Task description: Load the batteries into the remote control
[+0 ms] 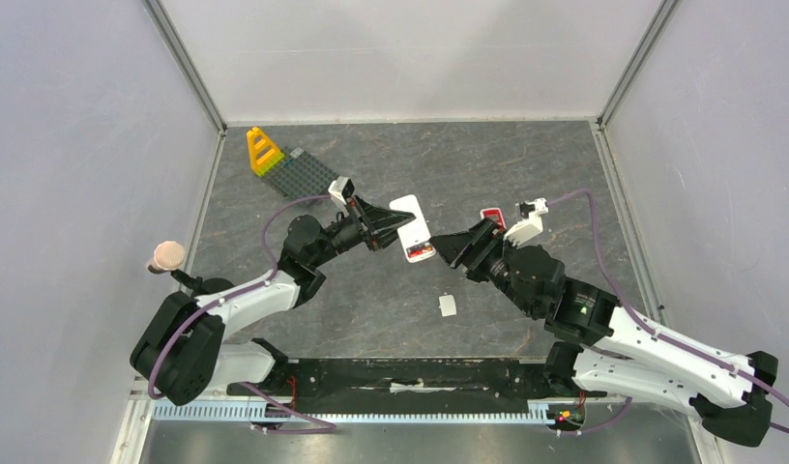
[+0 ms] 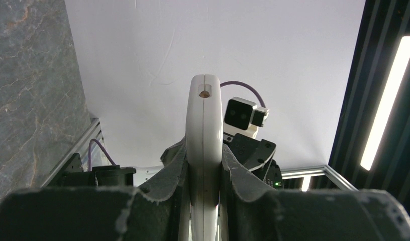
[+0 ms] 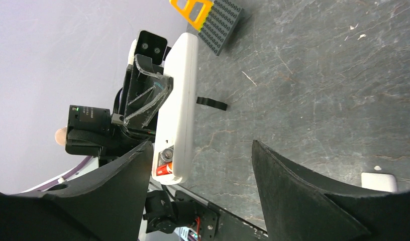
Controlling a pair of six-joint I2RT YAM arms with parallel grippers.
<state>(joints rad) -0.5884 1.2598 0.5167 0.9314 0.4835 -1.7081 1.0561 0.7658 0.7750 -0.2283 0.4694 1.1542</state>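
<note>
A red-orange battery (image 3: 166, 168) is seen seated in the open compartment at one end of the white remote (image 3: 180, 100). The remote is held off the table (image 1: 526, 164), clamped edge-on in the left hand (image 1: 386, 235). The right hand (image 1: 449, 249) is positioned just beside that end – fingers apart, nothing gripped. A small white cover (image 1: 448, 305) is noted on the table nearby.

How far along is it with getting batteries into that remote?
Done: a red-orange battery sits in the open compartment of the white remote. In hand: the left fingers clamp the remote, while the right fingers stand open and empty beside it. Left: any remaining battery, then closing up. A small white piece, maybe the cover, lies on the table.
</note>
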